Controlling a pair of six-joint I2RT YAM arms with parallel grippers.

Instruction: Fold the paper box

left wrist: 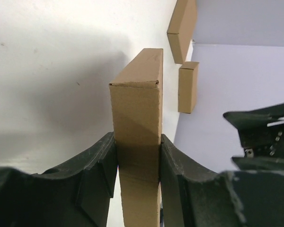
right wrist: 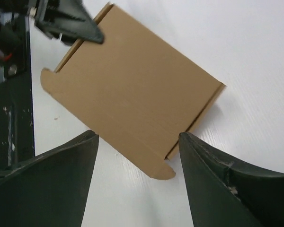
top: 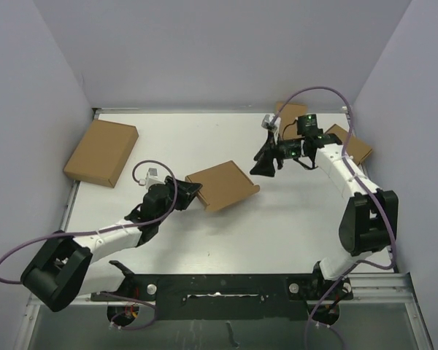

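Paper box [top: 223, 184], mid-table, slightly tilted: we clamp its left end across its thickness in our left gripper [left wrist: 137, 144], seemingly to keep the lid down, while our right gripper [top: 265, 166] hovers spread and empty alongside, likely for flap-tucking.

Evenly bright, lit from above. Soft shadows on the white tabletop [top: 292, 219]. Near fingers of the left pincer [left wrist: 137, 142] dark, perhaps slightly out of focus.

Matt cardboard, nothing fancy
The paper box [top: 223, 185] is smooth plain brown; table [top: 277, 233] matt white, left gripper [left wrist: 137, 138] scuffed black plastic.
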